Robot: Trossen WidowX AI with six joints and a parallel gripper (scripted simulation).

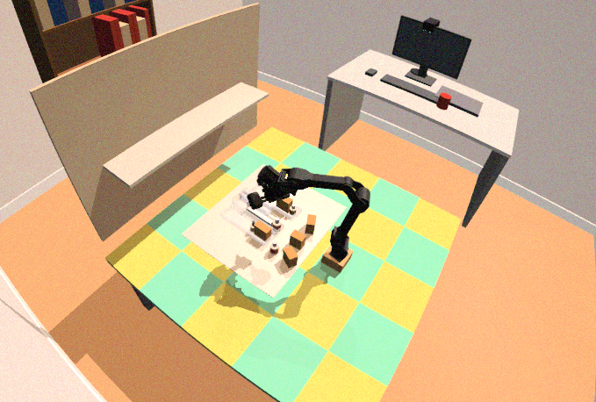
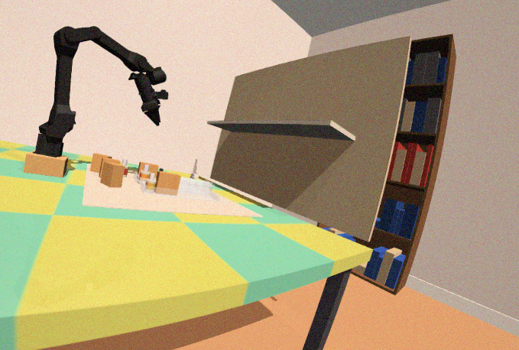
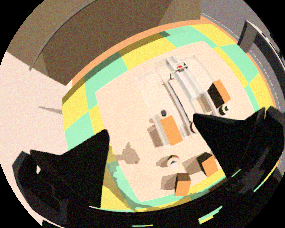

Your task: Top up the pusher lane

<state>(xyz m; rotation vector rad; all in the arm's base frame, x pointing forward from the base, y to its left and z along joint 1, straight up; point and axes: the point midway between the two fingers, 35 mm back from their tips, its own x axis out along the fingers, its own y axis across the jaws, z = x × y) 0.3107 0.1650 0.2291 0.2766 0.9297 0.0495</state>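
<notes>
My gripper [image 2: 157,122] [image 3: 152,125] is open and empty, high above the white board [image 1: 204,232] [image 2: 107,198] [image 3: 112,110]. Clear lanes stand on the board. A white-capped jar [image 1: 276,225] [image 2: 145,173] with an orange-brown label is at the front end of the middle lane. A similar jar [image 1: 274,248] [image 2: 150,184] [image 3: 173,161] stands in front of the left lane. A third white-capped jar [image 1: 292,210] [image 2: 124,169], with a red label, stands near the right lane's front. A dark-capped item [image 3: 164,113] is beside a block. The pusher and exact label matches are too small to tell.
Orange-brown blocks [image 1: 262,230] [image 1: 283,204] [image 2: 168,183] flank the lanes. Several more [image 1: 311,223] [image 1: 298,239] [image 1: 290,256] stand between the lane fronts and the arm base [image 1: 337,259]. A tall panel with a shelf [image 1: 184,134] [image 2: 280,128] rises behind the board.
</notes>
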